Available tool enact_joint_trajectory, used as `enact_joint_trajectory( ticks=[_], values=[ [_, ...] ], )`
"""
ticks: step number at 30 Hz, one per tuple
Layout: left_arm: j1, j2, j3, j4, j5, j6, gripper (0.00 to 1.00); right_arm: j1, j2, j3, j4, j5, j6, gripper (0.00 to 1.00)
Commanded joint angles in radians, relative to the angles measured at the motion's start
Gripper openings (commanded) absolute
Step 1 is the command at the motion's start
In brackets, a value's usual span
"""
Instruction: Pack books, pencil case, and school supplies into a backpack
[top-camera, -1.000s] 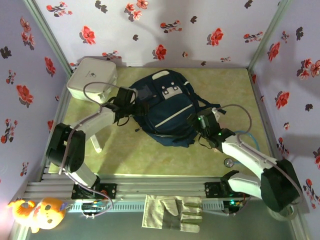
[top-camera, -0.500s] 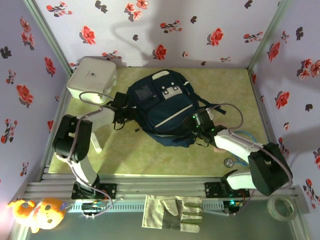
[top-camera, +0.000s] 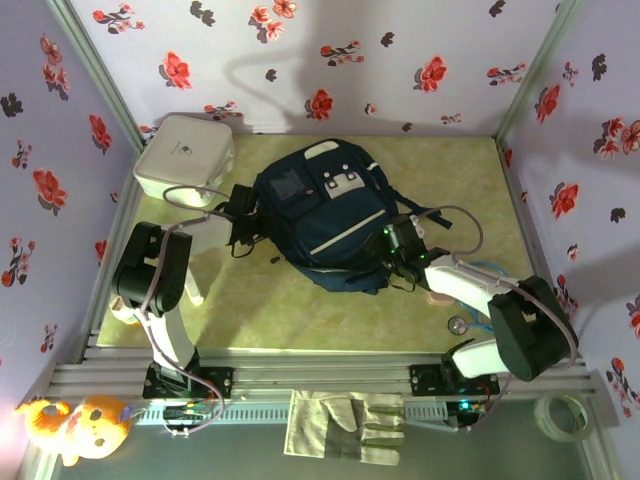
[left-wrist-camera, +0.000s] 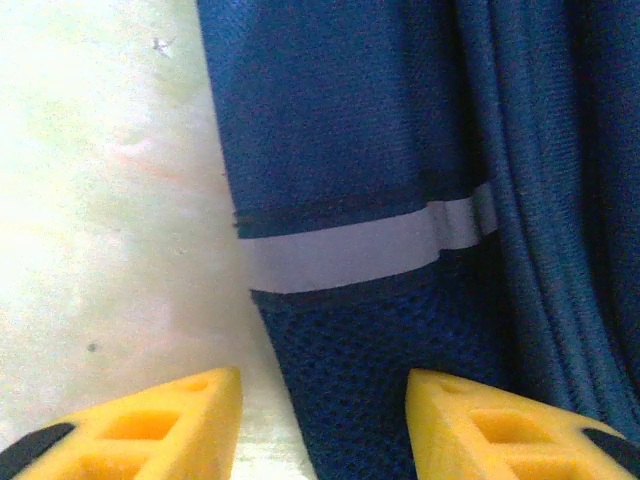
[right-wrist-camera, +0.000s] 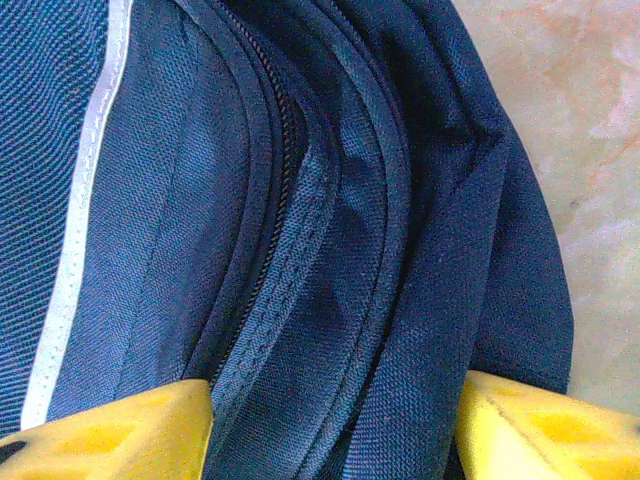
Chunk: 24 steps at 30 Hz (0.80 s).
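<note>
Since the earlier frame the left arm has drawn back a little, and the left gripper (top-camera: 243, 207) has slid off the top of the backpack (top-camera: 320, 215) to its left edge. The right arm has drawn its elbow in closer, while the right gripper (top-camera: 393, 248) stays at the bag's lower right edge. The backpack lies flat in the middle of the table (top-camera: 300, 300), front side up, with a white box (top-camera: 185, 155) just beyond its upper left corner.

In the left wrist view the left gripper (left-wrist-camera: 325, 385) is spread. One yellow finger sits over bare table at the lower left, apart from the fabric. The other sits over the backpack (left-wrist-camera: 350, 120) at the lower right, and the dark mesh pocket (left-wrist-camera: 360, 370) below a pale stripe (left-wrist-camera: 350, 250) lies between them.

In the right wrist view the right gripper (right-wrist-camera: 335, 400) stands fairly wide, and a thick bunched fold of the backpack (right-wrist-camera: 300, 200), zipper seam included, fills the gap between the open fingers, which are not pinching the bag.
</note>
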Motion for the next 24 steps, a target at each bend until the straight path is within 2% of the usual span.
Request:
enact_joint_trajectory(
  ticks=[1,8,13,17,24],
  values=[
    [0.0,0.031,0.01,0.084,0.053,-0.044,0.42,-0.013,0.039,0.017,0.008,-0.013,-0.024,0.64],
    [0.0,0.063,0.014,0.111,0.071,-0.074,0.26,-0.028,0.098,0.025,0.033,-0.022,-0.039,0.6],
    [0.001,0.042,0.01,0.117,0.071,-0.068,0.0,-0.048,0.142,0.051,0.044,-0.025,-0.071,0.59],
    [0.001,-0.001,-0.008,0.118,0.081,-0.056,0.0,-0.074,0.199,0.103,0.045,-0.012,-0.132,0.59],
    [-0.022,-0.075,-0.055,0.144,0.117,-0.034,0.0,-0.133,0.385,0.286,0.048,-0.028,-0.275,0.57]
  ],
)
